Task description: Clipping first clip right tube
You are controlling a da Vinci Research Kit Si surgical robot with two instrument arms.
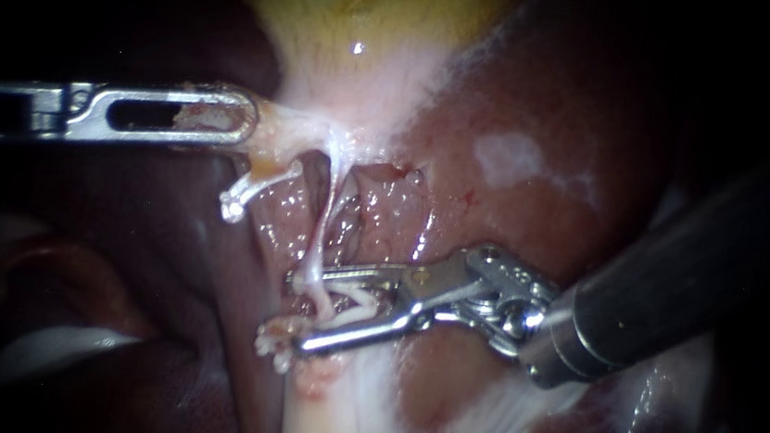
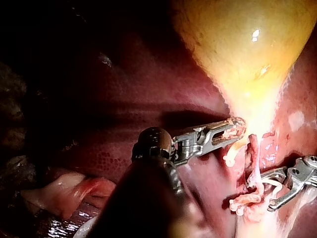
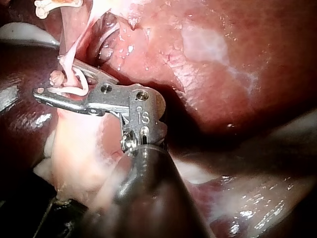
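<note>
Entering from the left, the left instrument [image 1: 249, 121] is seen with its jaws pressed onto the pale lower end of the gallbladder [image 1: 356, 18], and tissue shows through the slotted jaw. Below that grip, the right tube [image 1: 321, 230] is stretched as a thin white strand down across the raw liver [image 1: 544, 100]. The right instrument [image 1: 296, 311] is seen coming in from the right. Its jaws stand apart and a white clip [image 1: 350, 295] is held between them, its legs laid against both jaws. The right tube is straddled by clip and jaws near its lower end, with frayed white tissue [image 1: 276, 347] bunched just beside the jaw tips. A shorter tube [image 1: 252, 191] is seen to the left, ending free.
</note>
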